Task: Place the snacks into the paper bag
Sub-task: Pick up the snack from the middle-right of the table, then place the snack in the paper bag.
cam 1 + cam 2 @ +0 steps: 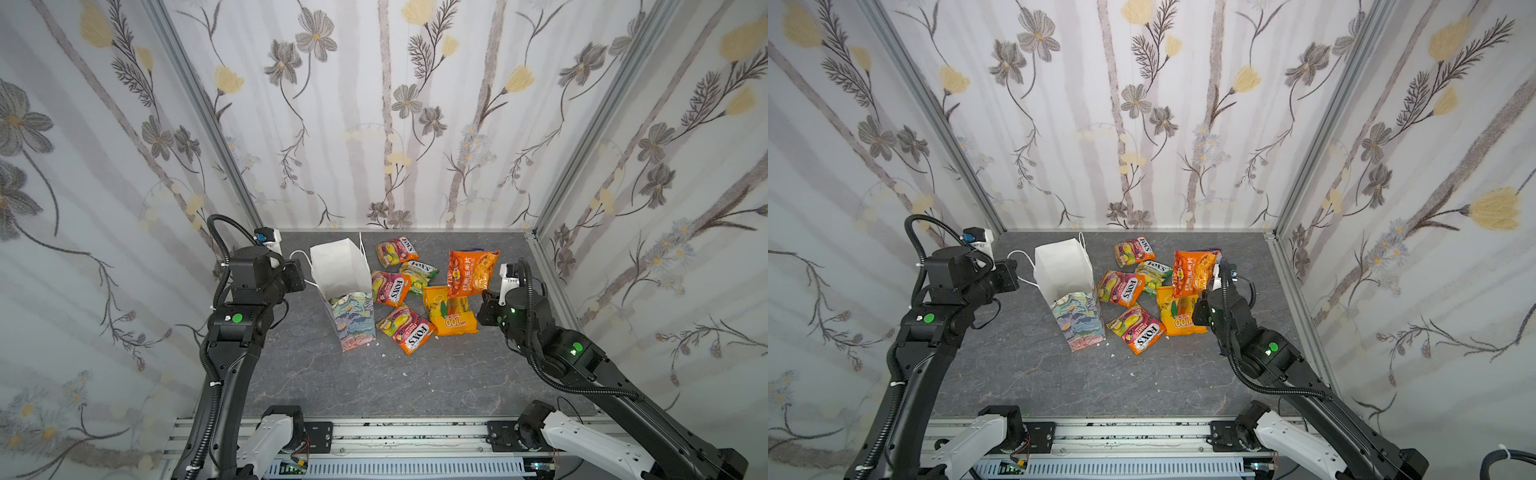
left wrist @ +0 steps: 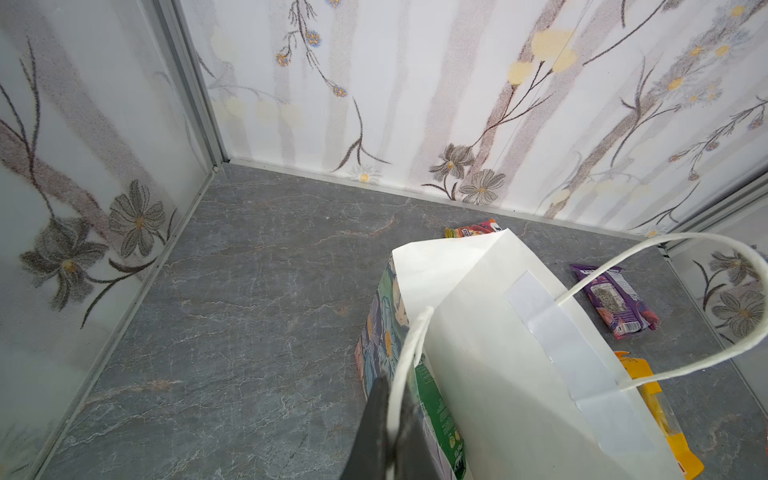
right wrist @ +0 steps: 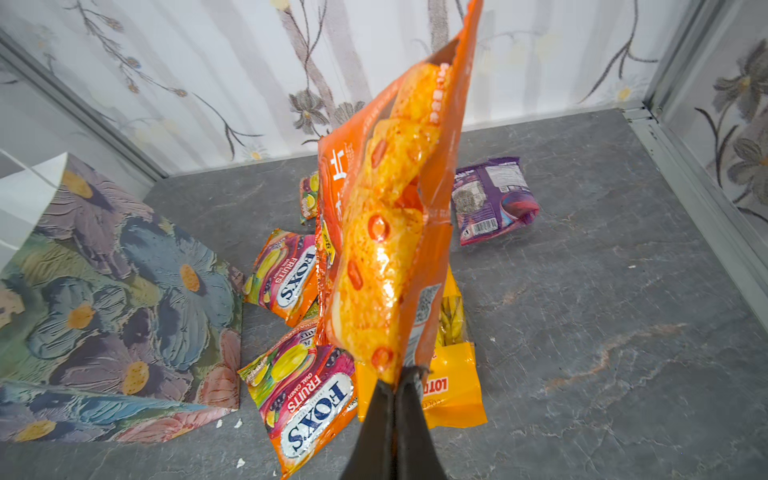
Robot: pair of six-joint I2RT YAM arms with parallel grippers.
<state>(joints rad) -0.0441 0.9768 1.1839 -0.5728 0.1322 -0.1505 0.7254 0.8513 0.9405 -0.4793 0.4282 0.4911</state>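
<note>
1. My right gripper point(image 3: 395, 380) is pressed together on one corner of the orange packet point(image 3: 390, 208). The packet is lifted clear of the table and dangles above the pile.
2. My left gripper point(image 2: 392, 395) is pinched on the white cord handle point(image 2: 405, 353) of the paper bag point(image 1: 353, 324). The bag stands just left of the pile with its white-lined mouth open.
3. As I judge it, the step in hand is carrying this packet across. I should raise it until its free edge clears the rim and turn it edge-on to the narrow mouth. I should let go only once it is over the lining, with the handle pulled taut so the bag cannot tip.
4. Nearest label is the near FOX'S pack point(image 3: 316, 399), which reads "FOX'S FRUITS OVAL CANDY". Beside it, the yellow packet point(image 3: 455, 374) shows "LOT" and "100".
5. Next out is the second FOX'S pack point(image 3: 286, 278), with the same wording, and the green FOX'S pack point(image 1: 417, 276).
6. My own packet carries white Chinese characters.
7. Farthest back, the purple packet point(image 3: 494, 199) shows a barcode, but its print is too small to read.
</note>
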